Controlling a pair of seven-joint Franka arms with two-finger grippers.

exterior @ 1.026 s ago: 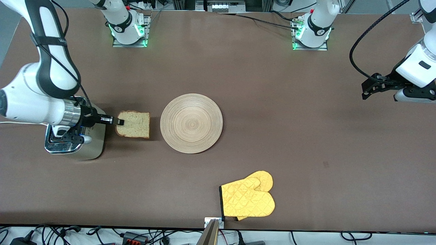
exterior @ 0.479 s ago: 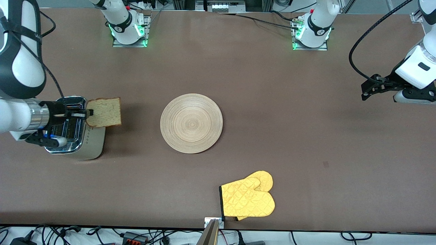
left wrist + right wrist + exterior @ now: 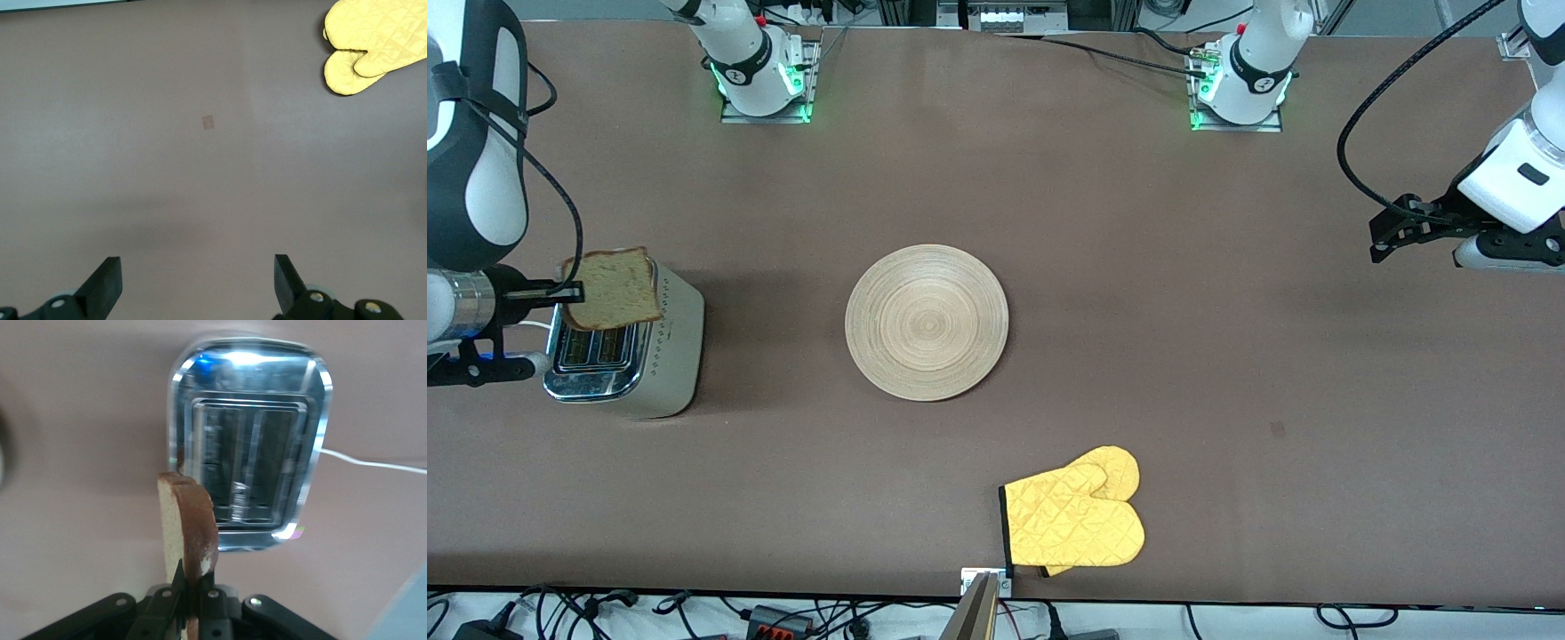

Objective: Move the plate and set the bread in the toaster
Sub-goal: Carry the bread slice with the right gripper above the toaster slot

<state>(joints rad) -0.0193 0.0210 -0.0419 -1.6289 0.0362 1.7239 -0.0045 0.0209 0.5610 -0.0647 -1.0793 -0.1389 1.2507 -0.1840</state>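
Right now my right gripper [image 3: 560, 290] is clamped on one edge of the bread [image 3: 612, 289], carrying it in the air over the toaster [image 3: 624, 342], which stands at the right arm's end of the table. From the right wrist view the slice [image 3: 189, 527] hangs edge-on and upright, off to one side of the chrome top [image 3: 250, 440] rather than above a slot. Its long edge looks roughly parallel to the slots, so I judge the coming move is a short sideways shift to line it over one slot, then a straight descent. Moving along the table, the plate [image 3: 927, 322] lies flat mid-table, bare, well apart from the toaster. Nearer the front camera sits a yellow oven mitt [image 3: 1074, 519]. My left gripper [image 3: 1396, 227] waits over the left arm's end, fingers spread and empty.
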